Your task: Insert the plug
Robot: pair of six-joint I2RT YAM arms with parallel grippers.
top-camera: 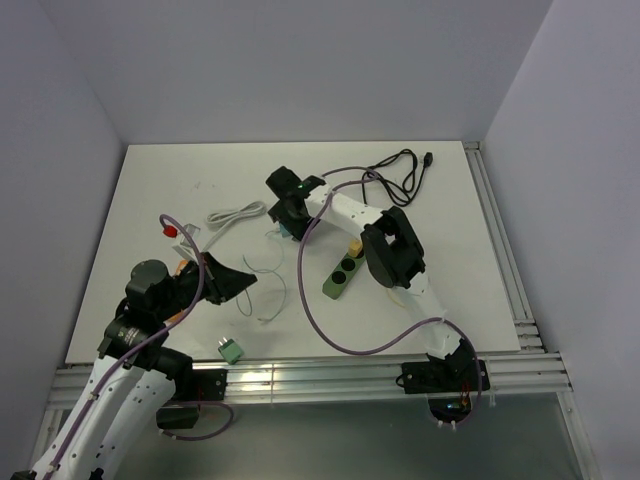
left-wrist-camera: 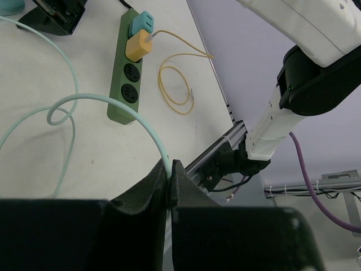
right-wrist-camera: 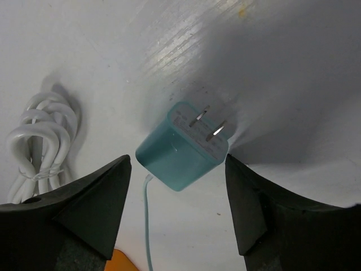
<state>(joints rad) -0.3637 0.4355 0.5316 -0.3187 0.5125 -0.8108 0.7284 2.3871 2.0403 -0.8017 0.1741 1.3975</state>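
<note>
A teal plug [right-wrist-camera: 183, 148] with two metal prongs lies on the white table, prongs pointing away from me. My right gripper [right-wrist-camera: 177, 169] is open and hangs just above it, one finger on each side, not touching. In the top view this gripper [top-camera: 285, 222] is at mid-table. The plug's pale teal cable [left-wrist-camera: 107, 101] loops across the table to my left gripper [left-wrist-camera: 170, 165], which is shut on it; in the top view that gripper [top-camera: 248, 281] is at the left. The green power strip [left-wrist-camera: 125, 84] lies to the right, with a yellow plug [left-wrist-camera: 137, 46] and another teal plug [left-wrist-camera: 144, 22] in it.
A coiled white cable [top-camera: 235, 214] lies left of the right gripper. A black cable [top-camera: 400, 175] lies at the back right. A red item [top-camera: 170, 228] and a small green plug [top-camera: 229, 349] lie on the left. A yellow cable [left-wrist-camera: 175, 84] lies beside the strip.
</note>
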